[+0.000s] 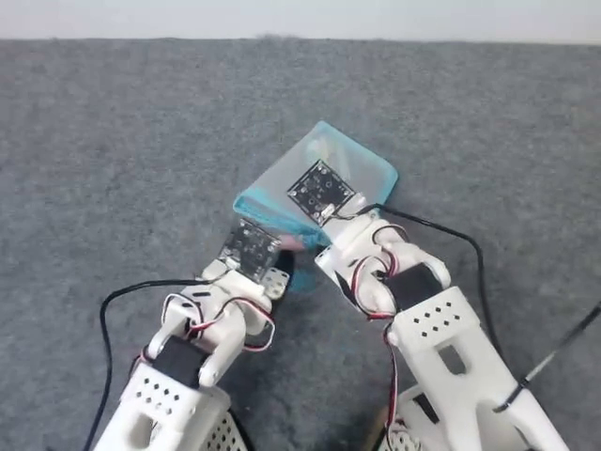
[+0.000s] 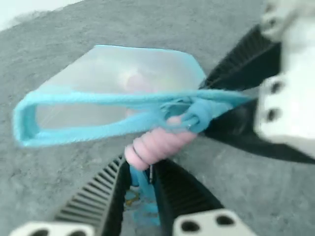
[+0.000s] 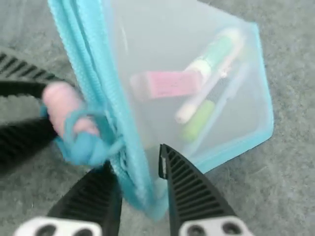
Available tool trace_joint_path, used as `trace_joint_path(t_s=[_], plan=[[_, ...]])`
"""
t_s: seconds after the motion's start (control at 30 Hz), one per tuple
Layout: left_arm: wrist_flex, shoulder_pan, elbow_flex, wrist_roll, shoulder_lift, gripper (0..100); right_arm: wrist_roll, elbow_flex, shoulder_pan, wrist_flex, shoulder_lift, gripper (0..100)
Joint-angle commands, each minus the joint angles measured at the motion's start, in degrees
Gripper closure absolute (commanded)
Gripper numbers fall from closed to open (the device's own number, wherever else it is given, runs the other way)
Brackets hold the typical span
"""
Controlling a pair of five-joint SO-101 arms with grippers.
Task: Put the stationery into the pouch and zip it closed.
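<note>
Left gripper [image 2: 141, 171] pinches shut on pink zip pull [image 2: 155, 146]; right gripper [image 3: 138, 166] clamps the edge of the pouch [image 3: 197, 44], stationery [image 3: 199, 96] inside.

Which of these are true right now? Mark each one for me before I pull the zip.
1. The stationery is inside the pouch. True.
2. The left gripper is shut on the pink zipper pull. True.
3. The right gripper is open, clear of the pouch. False: it is shut on the pouch's zipper edge.
4. The pouch is fully zipped. False: part of its mouth gapes open.
</note>
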Motion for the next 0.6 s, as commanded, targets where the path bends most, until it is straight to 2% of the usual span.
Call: trace_joint_path(t_s=[0.0, 0.4, 0.57], plan=[[-2.0, -5.8, -2.2, 0.3, -1.6, 99, 0.6, 0.2, 4.4, -0.7, -1.7, 99.2], [-0.6, -7.7, -2.5, -4.8, -1.6, 99, 2.0, 2.4, 5.2, -2.1, -1.6, 99.2], [-0.7, -14.0, -3.1, -4.7, -1.6, 99, 3.1, 3.5, 6.8, -2.3, -1.6, 99.2]])
